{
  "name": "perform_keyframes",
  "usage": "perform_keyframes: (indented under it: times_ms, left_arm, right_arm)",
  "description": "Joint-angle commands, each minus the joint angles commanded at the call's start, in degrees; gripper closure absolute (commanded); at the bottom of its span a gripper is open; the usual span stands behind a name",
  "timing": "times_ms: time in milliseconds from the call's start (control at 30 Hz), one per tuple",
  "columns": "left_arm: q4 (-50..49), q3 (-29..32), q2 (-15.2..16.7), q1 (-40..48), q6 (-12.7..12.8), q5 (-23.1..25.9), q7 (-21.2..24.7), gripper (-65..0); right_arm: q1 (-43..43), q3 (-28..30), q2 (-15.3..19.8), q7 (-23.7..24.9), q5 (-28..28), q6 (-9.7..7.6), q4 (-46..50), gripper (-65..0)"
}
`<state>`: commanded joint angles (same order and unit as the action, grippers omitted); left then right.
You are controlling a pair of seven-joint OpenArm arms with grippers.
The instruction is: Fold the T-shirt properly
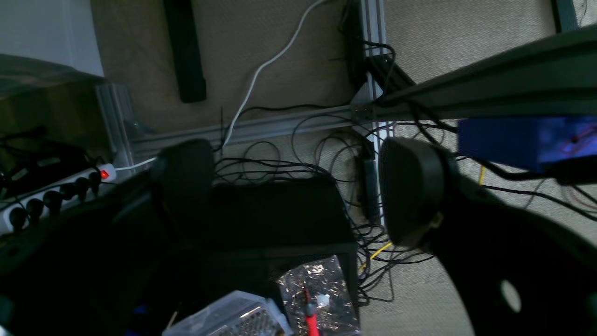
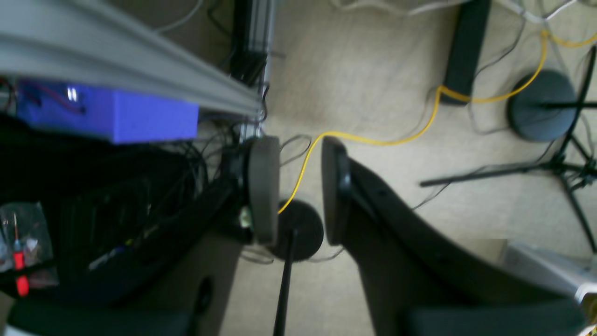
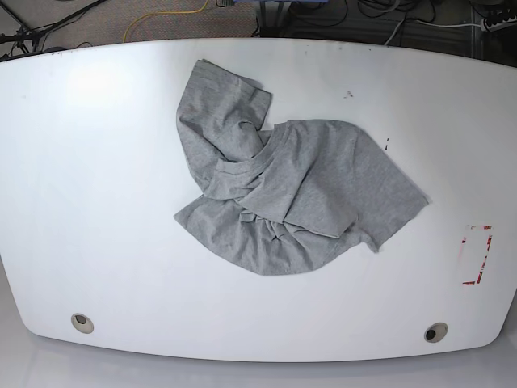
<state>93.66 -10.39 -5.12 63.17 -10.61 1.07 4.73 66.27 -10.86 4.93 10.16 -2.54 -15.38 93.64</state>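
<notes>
A white table [image 3: 97, 162] carries 1 crumpled grey T-shirt [image 3: 291, 198] near its middle; red marks [image 3: 477, 255] at its right edge.

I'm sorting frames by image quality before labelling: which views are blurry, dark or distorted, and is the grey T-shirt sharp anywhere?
Base view: evenly lit and sharp, the crumpled heather-grey cotton T-shirt crisp on the glossy white table, whose edges bow from lens distortion. Left wrist view: dim and soft, the open left gripper nearly black. Right wrist view: brighter but blurred, the open right gripper out of focus. Neither wrist view shows the shirt.
</notes>
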Motion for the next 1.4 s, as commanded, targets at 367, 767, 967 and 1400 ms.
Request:
perform_keyframes:
  times_ms: [367, 767, 967, 1400]
  left_arm:
    - [2.4, -0.2, 0.6, 0.8, 0.0, -0.6, 0.3, -51.3]
    - [6.0, -0.2, 0.7, 1.5, -0.3, -0.3, 0.1, -51.7]
    - [8.4, -0.9, 0.5, 1.6, 0.0, -1.4, -0.7, -51.5]
    - [14.6, -4.7, 0.0, 2.0, -0.1, -5.1, -2.5, -51.5]
  right_arm:
    - [2.0, 0.1, 0.2, -0.4, 0.4, -0.18, 2.3, -15.2]
    - [4.0, -0.6, 0.1, -0.6, 0.6, -0.53, 6.4, -15.1]
    - [4.6, -0.4, 0.0, -1.1, 0.3, -0.46, 9.0, -14.9]
    - [6.6, -0.3, -1.0, -2.4, 0.4, -0.46, 15.7, -14.8]
